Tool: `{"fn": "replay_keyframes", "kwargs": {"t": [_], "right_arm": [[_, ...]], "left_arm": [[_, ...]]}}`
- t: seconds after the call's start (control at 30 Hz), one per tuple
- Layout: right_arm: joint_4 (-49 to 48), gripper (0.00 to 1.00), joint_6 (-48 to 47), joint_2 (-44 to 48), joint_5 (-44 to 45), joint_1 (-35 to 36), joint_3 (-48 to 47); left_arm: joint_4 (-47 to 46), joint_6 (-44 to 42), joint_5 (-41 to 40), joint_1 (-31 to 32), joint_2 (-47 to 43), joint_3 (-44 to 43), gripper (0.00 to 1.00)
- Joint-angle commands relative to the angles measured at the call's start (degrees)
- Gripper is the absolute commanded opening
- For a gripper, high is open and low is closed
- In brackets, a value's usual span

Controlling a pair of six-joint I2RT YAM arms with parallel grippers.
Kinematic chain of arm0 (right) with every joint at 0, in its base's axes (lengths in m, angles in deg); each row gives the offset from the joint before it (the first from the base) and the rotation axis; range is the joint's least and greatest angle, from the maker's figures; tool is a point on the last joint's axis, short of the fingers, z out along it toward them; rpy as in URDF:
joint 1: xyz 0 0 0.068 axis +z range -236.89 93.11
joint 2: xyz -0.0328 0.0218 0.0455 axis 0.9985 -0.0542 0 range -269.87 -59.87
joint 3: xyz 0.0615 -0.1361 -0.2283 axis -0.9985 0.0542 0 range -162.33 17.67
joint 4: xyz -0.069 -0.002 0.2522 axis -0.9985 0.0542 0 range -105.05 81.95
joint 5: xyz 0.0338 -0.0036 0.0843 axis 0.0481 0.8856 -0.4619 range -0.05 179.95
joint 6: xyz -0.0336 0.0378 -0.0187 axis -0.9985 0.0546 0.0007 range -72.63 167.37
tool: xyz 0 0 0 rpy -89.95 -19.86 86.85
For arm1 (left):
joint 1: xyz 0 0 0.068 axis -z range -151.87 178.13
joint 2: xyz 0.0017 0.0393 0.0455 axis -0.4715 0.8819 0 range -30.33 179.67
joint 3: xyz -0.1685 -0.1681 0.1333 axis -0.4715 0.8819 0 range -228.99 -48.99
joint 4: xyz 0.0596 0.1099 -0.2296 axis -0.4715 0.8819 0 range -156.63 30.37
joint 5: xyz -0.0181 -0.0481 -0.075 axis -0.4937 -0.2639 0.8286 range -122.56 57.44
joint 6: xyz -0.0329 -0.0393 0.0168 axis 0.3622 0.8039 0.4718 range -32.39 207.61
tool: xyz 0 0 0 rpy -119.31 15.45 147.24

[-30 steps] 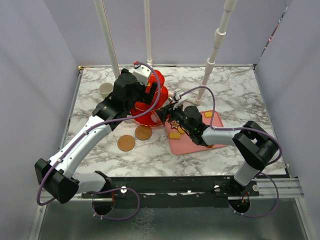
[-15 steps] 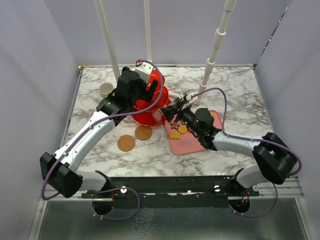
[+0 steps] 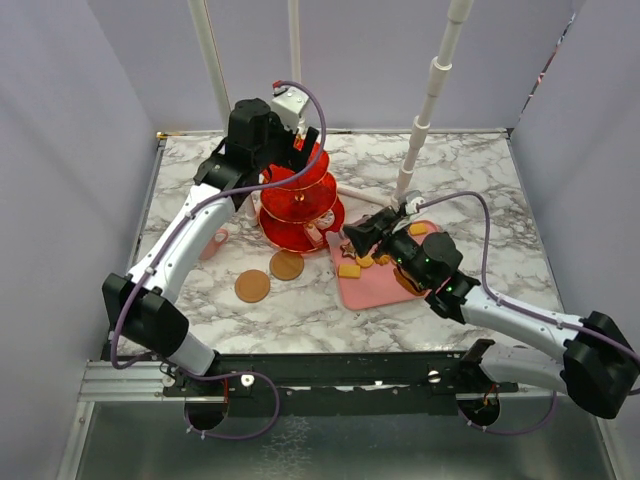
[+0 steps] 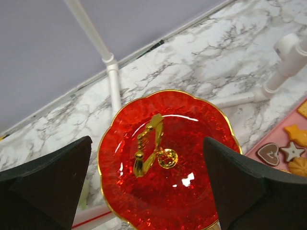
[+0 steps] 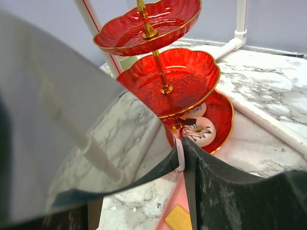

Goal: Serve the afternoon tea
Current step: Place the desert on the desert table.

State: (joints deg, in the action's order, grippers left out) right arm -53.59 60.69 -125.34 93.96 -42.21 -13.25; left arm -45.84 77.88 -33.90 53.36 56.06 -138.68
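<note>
The translucent red three-tier stand (image 3: pixel 300 205) with its gold finial (image 4: pixel 148 151) stands at the back middle of the table. My left gripper (image 4: pixel 148 191) hangs open above the top tier (image 4: pixel 168 167), its fingers (image 4: pixel 48 182) wide apart on either side. My right gripper (image 5: pixel 181 153) is closing on a thin pale pink cookie (image 5: pixel 179 155), just in front of the bottom tier (image 5: pixel 223 117). White iced pastries (image 5: pixel 197 132) lie on that tier. Two brown coasters (image 3: pixel 287 265) (image 3: pixel 252 287) lie in front of the stand. A pink mug (image 3: pixel 212 244) peeks out from behind the left arm.
A pink tray (image 3: pixel 385 285) with several cookies lies right of the stand, under my right gripper (image 3: pixel 352 240). White pipe posts (image 3: pixel 425 110) (image 3: pixel 215 75) rise behind the stand, and a pipe (image 3: pixel 365 193) lies on the marble. Grey walls close in the sides.
My left gripper has moved back over the stand's top tier. The right arm has swung its elbow out to the right, gripper still near the bottom tier.
</note>
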Motion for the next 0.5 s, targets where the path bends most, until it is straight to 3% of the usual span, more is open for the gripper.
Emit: {"fn": "replay_keyframes", "kwargs": {"t": [0.0, 0.07, 0.47], "right_arm": [[4.6, 0.58, 0.3, 5.9, 3.9, 0.4, 2.2], [5.7, 0.58, 0.1, 7.8, 5.2, 0.4, 2.9], [10.2, 0.54, -1.2, 14.2, 11.9, 0.2, 5.0]], "left_arm": [[3.5, -0.6, 11.3, -0.4, 3.1, -4.2, 0.98], [3.7, 0.1, 10.8, -0.5, 4.5, -5.4, 0.93], [3.9, 5.4, 6.4, -0.5, 9.8, -11.1, 0.36]]}}
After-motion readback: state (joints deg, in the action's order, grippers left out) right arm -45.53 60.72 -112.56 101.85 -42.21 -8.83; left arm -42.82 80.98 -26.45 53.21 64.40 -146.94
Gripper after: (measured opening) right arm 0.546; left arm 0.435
